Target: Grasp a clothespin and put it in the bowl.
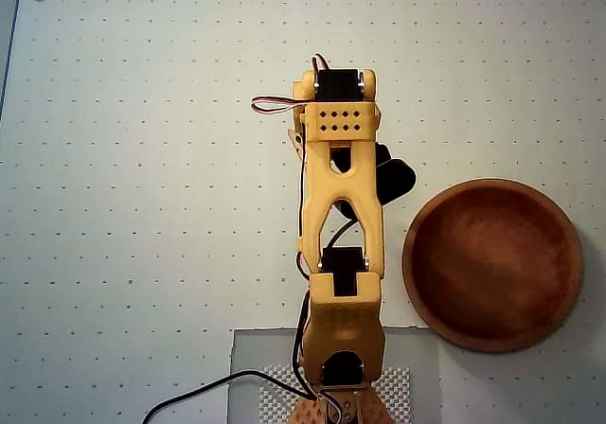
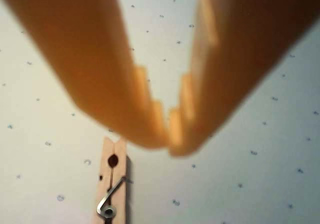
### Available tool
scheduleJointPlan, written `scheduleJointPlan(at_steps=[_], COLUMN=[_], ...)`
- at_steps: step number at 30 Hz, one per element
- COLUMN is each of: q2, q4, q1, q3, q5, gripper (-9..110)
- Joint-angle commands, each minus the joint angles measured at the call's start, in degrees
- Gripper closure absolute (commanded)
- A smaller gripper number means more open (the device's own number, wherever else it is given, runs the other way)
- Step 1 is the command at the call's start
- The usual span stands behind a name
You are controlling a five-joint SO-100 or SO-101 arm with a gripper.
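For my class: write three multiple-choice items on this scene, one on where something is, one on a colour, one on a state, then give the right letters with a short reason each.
1. In the overhead view, where is the bowl relative to the arm?
A. to its right
B. to its left
C. directly under it

2. What colour is the bowl?
A. blue
B. reddish-brown
C. white

3. In the wrist view, what is the state of the gripper?
A. clamped on the clothespin
B. wide open
C. tips nearly together, holding nothing

Answers:
1 A: the bowl sits at the picture's right, beside the arm.
2 B: its wood is reddish-brown.
3 C: the fingertips almost meet, while the clothespin lies flat on the dotted table, outside them.
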Motion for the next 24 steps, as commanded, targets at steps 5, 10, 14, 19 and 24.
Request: scheduleJointPlan(at_steps=[5, 10, 14, 19, 24], q2=[-6.5, -9.7, -10.0, -9.8, -9.9], q4=[-6.3, -7.3, -7.3, -7.6, -7.4], q1=[-0.6, -2.4, -2.8, -3.0, -3.0], q3=[-7.6, -11.2, -12.2, -12.2, -12.2], q5=[-0.9, 1.1, 5.7, 6.8, 5.4], gripper=[104, 104, 101, 88, 77])
